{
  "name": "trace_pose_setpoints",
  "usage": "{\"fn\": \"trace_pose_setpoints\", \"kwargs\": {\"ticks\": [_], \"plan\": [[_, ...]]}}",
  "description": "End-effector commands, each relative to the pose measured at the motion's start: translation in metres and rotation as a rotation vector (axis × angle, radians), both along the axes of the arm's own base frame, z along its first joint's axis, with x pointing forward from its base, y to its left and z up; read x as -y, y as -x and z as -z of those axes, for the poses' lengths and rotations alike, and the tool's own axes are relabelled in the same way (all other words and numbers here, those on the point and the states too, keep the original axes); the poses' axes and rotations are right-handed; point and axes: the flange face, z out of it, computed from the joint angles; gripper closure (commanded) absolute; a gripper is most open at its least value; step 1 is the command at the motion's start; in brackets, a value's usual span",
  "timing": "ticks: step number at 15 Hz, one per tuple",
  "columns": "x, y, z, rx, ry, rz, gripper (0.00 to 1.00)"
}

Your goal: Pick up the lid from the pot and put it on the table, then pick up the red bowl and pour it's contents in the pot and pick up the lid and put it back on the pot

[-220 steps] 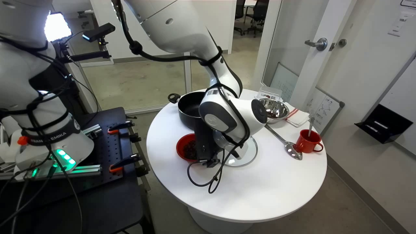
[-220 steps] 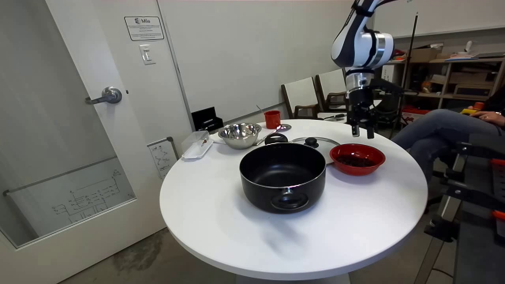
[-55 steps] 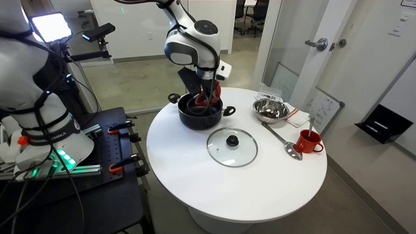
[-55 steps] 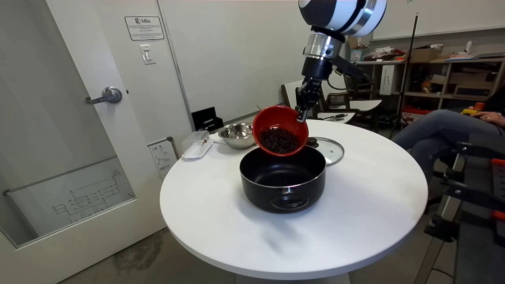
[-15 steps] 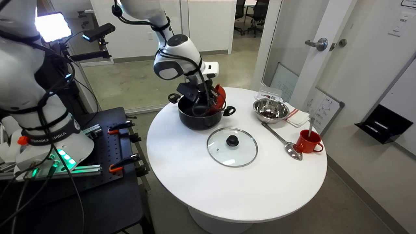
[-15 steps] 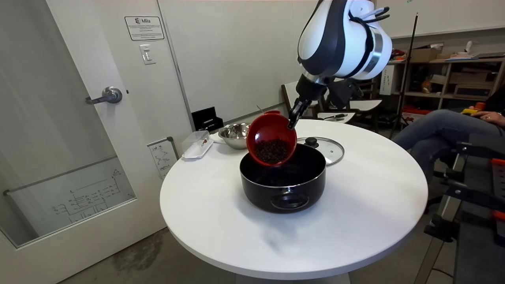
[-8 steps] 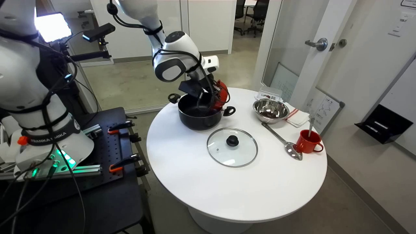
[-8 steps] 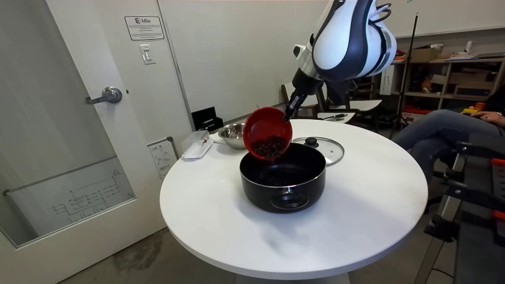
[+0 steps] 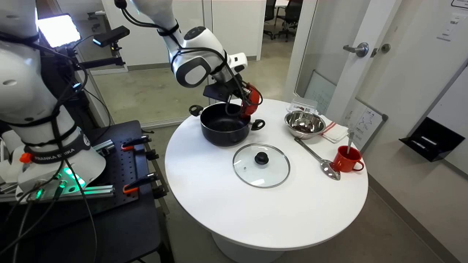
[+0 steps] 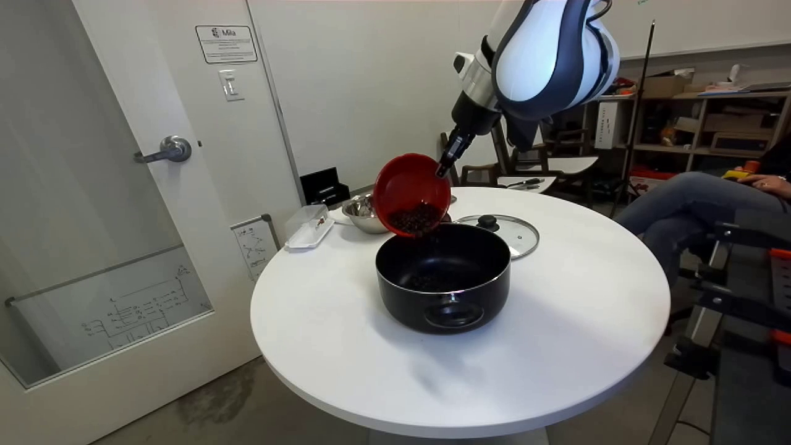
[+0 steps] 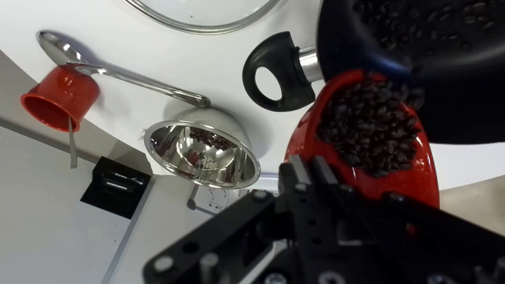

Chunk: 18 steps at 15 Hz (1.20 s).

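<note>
Tilted steeply, the red bowl (image 10: 405,185) hangs over the rim of the black pot (image 10: 442,303). My gripper (image 11: 311,166) is shut on the bowl's edge. Dark beans (image 11: 371,134) are heaped at the bowl's lower lip, some blurred as they spill over it. More beans (image 11: 388,29) lie on the pot's floor. The glass lid (image 9: 261,173), black knob up, lies flat on the white table (image 9: 292,215) beside the pot. In an exterior view, cables partly cover the fingers and bowl.
A steel bowl (image 9: 305,124) with some beans stands near the pot's side handle (image 11: 276,75). Beyond it are a striped cloth (image 9: 335,131), a spoon (image 9: 329,168), a red mug (image 9: 347,159) and a clear plastic box (image 10: 309,228). A seated person's leg (image 10: 698,204) shows past the table.
Earlier the bowl stood on the table under the open gripper. Over the last second the held bowl has risen slightly and shifted toward the steel bowl; beans have dropped into the pot.
</note>
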Motion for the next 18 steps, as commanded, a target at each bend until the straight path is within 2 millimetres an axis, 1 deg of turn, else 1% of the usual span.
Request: {"fn": "trace_pose_setpoints", "kwargs": {"ticks": [1,11,13,18], "plan": [[-0.003,0.003,-0.017,0.025,0.012,-0.008,0.98],[0.003,0.003,-0.033,0.055,0.054,0.003,0.98],[0.003,0.005,-0.032,0.052,0.055,0.005,0.98],[0.001,0.016,-0.023,0.025,0.053,0.001,0.98]]}}
